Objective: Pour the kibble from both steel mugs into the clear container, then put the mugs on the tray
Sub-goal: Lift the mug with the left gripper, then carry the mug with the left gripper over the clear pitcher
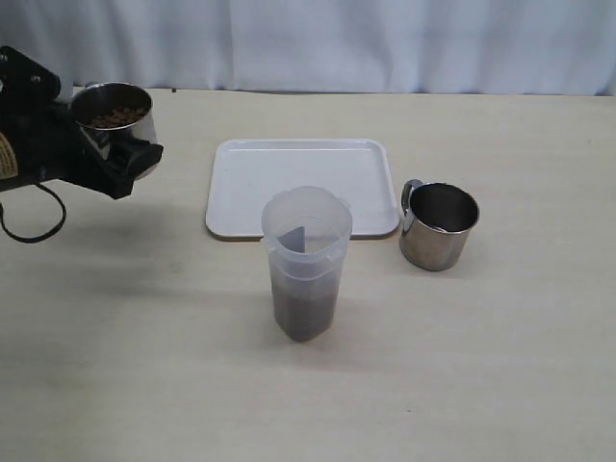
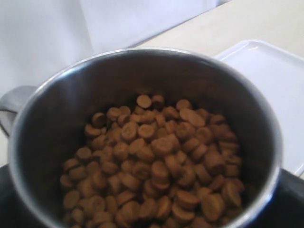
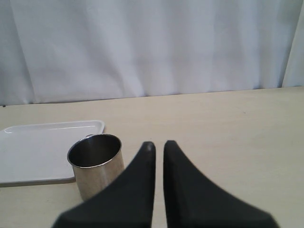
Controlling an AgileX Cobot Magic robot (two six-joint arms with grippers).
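Left arm point(image 1: 43, 144) aloft, jaws wide in grip; right jaws together

loc: robot lab/test bench | evid: bare beige tabletop point(image 1: 500, 375), white curtain bkdrop point(image 1: 385, 38), robot arm point(image 1: 38, 144)

a: what is sitting on the pale table point(image 1: 462, 375)?
b: a white tray point(image 1: 245, 178) is lying flat toward the back; a clear container point(image 1: 306, 252) is standing upright just in front of its near edge; a steel mug point(image 1: 439, 227) is standing upright near the tray's right front corner
a: is the mug touching the container?
b: no; it is standing apart
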